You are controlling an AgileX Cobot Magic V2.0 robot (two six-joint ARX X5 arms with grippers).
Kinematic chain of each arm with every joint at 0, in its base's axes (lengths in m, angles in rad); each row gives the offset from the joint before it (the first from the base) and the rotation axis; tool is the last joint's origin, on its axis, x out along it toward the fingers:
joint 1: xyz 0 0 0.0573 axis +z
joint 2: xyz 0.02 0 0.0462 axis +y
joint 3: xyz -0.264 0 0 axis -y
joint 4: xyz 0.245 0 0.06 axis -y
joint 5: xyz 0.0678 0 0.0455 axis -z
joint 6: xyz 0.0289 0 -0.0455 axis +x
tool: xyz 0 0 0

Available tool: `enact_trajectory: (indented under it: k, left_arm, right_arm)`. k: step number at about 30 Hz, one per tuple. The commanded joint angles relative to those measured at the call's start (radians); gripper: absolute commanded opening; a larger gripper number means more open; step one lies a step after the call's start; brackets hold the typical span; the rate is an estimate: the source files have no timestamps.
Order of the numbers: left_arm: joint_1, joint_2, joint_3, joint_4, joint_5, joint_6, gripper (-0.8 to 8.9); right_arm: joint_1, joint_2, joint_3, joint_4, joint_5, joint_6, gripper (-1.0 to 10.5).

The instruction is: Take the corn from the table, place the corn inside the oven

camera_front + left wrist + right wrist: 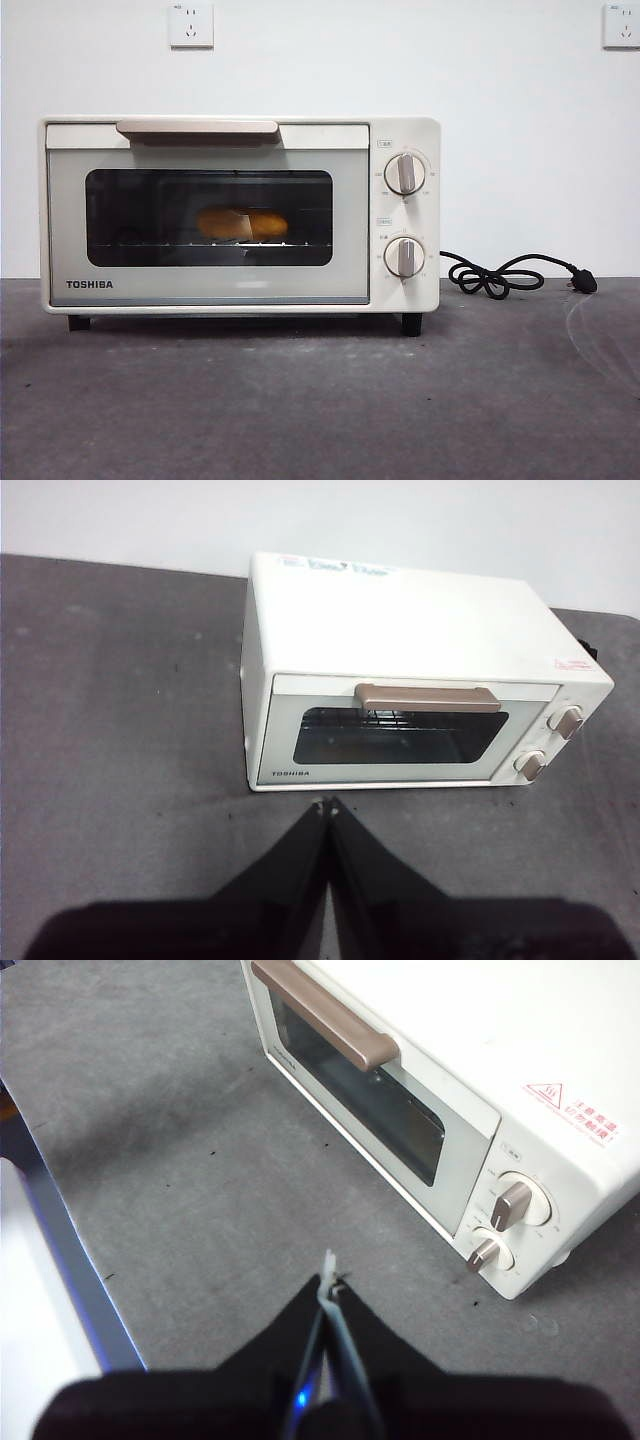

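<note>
We find the oven (240,215) standing on the table (320,400) with its door closed, handle (197,128) along the top edge of the door. Through the dark glass in the front view we see the corn (243,223) lying on the rack inside, roughly mid-window.

Left gripper (328,805): held above the table, angled down toward the oven's front. Its two black jaws are pressed together tip to tip, nothing between them. The oven door sits just beyond the tips, apart from them; a strip of bare table lies between. From this wrist view the window shows only rack wires; we cannot make out the corn there.

Right gripper (328,1278): also raised over the table, pointing down and across at the oven's knob end. Jaws closed, with only a thin seam between them, gripping nothing. The two knobs (512,1205) lie ahead of and to one side of the tips, well apart from them.

Neither arm shows in the front view. The black cord (500,275) lies coiled on the table beside the oven's knob side, plug end free.
</note>
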Motion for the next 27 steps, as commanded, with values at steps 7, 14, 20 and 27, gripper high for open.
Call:
enact_trajectory:
  k: [7, 14, 20, 27]
  left_arm:
    - [-0.002, 0.122, -0.007, 0.003, -0.002, -0.01, -0.04]
    - [-0.048, 0.186, -0.007, 0.095, -0.006, -0.057, -0.04]
    - [-0.1, 0.118, -0.084, 0.581, 0.042, -0.085, -0.04]
    - [-0.15, -0.04, -0.464, 1.164, 0.136, -0.014, -0.04]
  right_arm:
    - [0.0, 0.002, -0.01, 0.003, 0.001, -0.003, 0.0]
    - [0.0, 0.002, -0.01, 0.003, 0.001, -0.003, 0.0]
    - [0.0, 0.002, -0.01, 0.003, 0.002, -0.003, 0.0]
    - [0.0, 0.002, -0.01, 0.003, 0.003, -0.003, 0.0]
